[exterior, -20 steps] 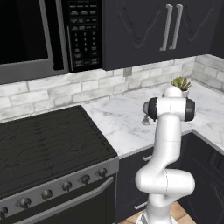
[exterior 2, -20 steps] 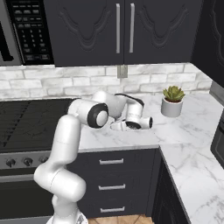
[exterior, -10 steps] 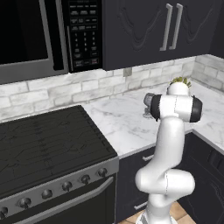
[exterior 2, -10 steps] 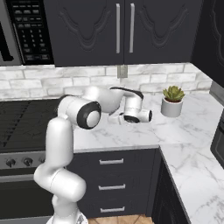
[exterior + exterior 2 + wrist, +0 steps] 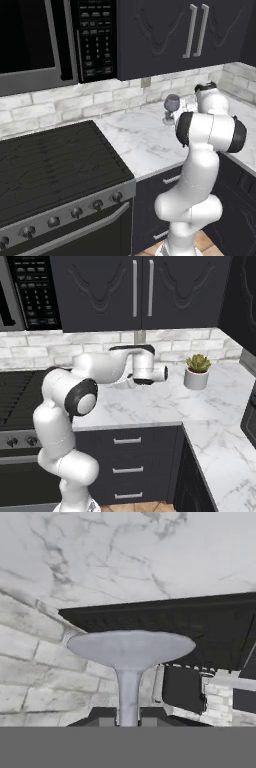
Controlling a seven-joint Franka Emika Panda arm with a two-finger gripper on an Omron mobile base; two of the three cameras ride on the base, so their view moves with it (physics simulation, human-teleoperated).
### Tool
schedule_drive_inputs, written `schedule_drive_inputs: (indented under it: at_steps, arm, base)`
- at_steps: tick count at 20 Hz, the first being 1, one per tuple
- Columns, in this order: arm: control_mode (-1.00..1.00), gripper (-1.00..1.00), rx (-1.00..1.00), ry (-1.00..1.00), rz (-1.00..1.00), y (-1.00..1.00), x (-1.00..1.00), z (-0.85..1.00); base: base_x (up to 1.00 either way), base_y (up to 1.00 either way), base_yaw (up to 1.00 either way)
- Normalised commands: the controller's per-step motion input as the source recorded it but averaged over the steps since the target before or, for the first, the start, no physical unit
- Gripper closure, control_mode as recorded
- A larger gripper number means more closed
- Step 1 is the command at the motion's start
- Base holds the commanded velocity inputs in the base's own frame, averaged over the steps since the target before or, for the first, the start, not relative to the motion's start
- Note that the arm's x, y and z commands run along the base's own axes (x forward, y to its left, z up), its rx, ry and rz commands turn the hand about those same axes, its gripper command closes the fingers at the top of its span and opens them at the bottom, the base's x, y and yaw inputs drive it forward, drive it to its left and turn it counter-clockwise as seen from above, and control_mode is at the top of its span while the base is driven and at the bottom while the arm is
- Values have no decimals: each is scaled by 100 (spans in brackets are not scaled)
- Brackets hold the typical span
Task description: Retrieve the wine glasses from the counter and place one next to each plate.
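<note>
A greyish-purple wine glass [image 5: 171,105] stands upright just left of my white wrist, its foot slightly above the marble counter [image 5: 135,137]. In the hand view its round foot [image 5: 131,648] and thin stem run down between my fingertips, and the gripper [image 5: 128,716] is shut on the stem. That view is rolled upside down, with the counter [image 5: 150,552] at the top. From the right base camera my hand [image 5: 149,375] hovers over the counter [image 5: 165,403] near the brick wall and hides the glass. The plates are out of view.
A potted succulent [image 5: 197,371] sits on the counter to the right of my hand. The black stove [image 5: 55,165] borders the counter on the left, under the microwave [image 5: 45,40]. Dark upper cabinets [image 5: 140,291] hang overhead, and drawers [image 5: 130,456] lie below the counter edge.
The jaws closed on the glass's stem. The hand then rose and drew back toward the wall, carrying the glass up off the counter, while the elbow swung outward.
</note>
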Motion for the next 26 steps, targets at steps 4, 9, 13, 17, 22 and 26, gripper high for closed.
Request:
schedule_drive_inputs:
  at_steps: [4, 9, 13, 17, 22, 26]
  arm:
    - [-100, 100, -5, -22, 7, 19, -91, 58]
    - [-100, 100, 0, -4, 5, 26, -100, 15]
    - [-100, 100, 0, -4, 0, 23, -100, 17]
    - [-100, 100, 2, 0, 0, 6, -91, 53]
    - [-100, 100, 4, 0, 0, 4, -73, 61]
    - [-100, 100, 0, -1, 0, 16, -48, 32]
  base:
    - [0, 0, 0]
    - [0, 0, 0]
    - [0, 0, 0]
    - [0, 0, 0]
    - [0, 0, 0]
    - [0, 0, 0]
